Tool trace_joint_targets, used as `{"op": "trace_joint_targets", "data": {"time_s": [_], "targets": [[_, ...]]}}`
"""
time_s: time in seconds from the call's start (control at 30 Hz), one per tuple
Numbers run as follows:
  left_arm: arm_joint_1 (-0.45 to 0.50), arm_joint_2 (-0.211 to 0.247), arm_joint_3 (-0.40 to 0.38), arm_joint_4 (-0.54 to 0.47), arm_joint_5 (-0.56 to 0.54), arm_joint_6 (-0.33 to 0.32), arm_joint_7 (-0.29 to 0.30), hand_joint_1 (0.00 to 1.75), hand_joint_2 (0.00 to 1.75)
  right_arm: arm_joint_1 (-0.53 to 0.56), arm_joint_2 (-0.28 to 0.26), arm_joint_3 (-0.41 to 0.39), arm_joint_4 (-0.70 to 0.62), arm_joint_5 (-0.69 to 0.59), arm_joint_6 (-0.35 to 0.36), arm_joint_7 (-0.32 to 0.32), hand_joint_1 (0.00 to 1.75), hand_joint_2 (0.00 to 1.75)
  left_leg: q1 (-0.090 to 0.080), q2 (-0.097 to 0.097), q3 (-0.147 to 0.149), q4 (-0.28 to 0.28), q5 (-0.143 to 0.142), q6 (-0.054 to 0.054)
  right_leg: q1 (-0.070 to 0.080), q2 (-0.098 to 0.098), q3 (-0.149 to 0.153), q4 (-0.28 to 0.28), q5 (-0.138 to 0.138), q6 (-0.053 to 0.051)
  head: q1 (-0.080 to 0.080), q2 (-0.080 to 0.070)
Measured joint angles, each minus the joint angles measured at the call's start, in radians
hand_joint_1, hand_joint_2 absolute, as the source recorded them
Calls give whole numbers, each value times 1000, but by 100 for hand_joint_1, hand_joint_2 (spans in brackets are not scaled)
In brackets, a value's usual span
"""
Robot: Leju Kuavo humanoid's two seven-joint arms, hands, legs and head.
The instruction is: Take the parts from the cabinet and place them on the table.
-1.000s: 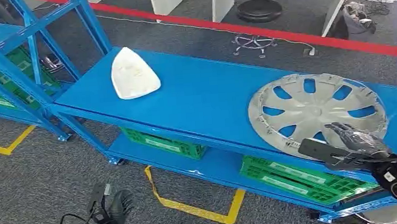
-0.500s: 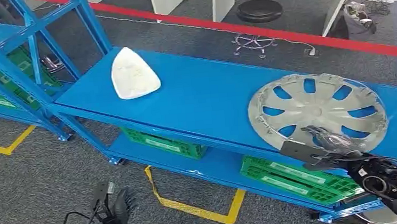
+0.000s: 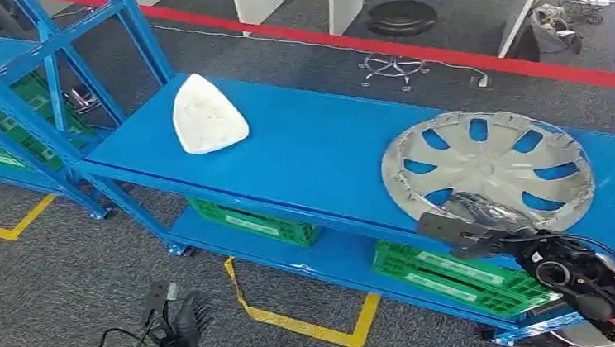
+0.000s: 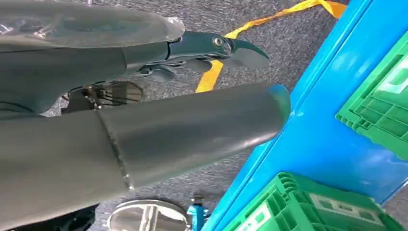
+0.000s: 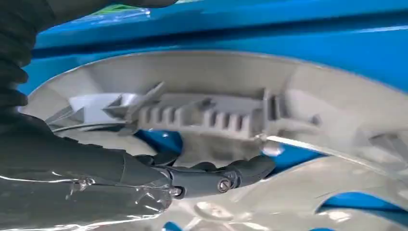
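Observation:
A silver hubcap (image 3: 494, 163) with several blue-showing openings lies at the right end of the blue shelf (image 3: 319, 156). My right hand (image 3: 478, 222) grips its near rim, fingers hooked through an opening. In the right wrist view the dark fingers (image 5: 211, 175) curl under the ribbed inner rim of the hubcap (image 5: 207, 115), which lies flat on the shelf. A white shell-shaped part (image 3: 206, 115) rests at the shelf's left end. My left hand (image 3: 175, 325) hangs low near the floor, holding nothing, with its fingers (image 4: 231, 48) apart.
Green crates (image 3: 453, 274) (image 3: 250, 219) sit on the lower shelf. Blue rack uprights (image 3: 57, 85) stand at the left. Yellow tape (image 3: 299, 323) marks the grey carpet in front. A red line (image 3: 410, 49) runs behind the shelf.
My right hand has slid left along the hubcap's near edge and closed on the rim. The hubcap has shifted slightly left and still lies flat. The left hand is unchanged.

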Motion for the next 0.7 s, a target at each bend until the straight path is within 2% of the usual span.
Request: {"op": "trace_joint_targets", "data": {"time_s": [0.43,0.7], "targets": [[-22,-13,0,0,-12,1,17,0,0,-48,206,44,187,42,-36,-144,0,175,1,1,1,0,0,-1,2,1,0,1,-1,-1,0,0],[-27,-18,0,0,-15,2,18,0,0,-63,284,59,263,44,-48,-165,0,175,2,1,4,-1,0,-2,3,1,1,1,-1,-2,0,0]]}}
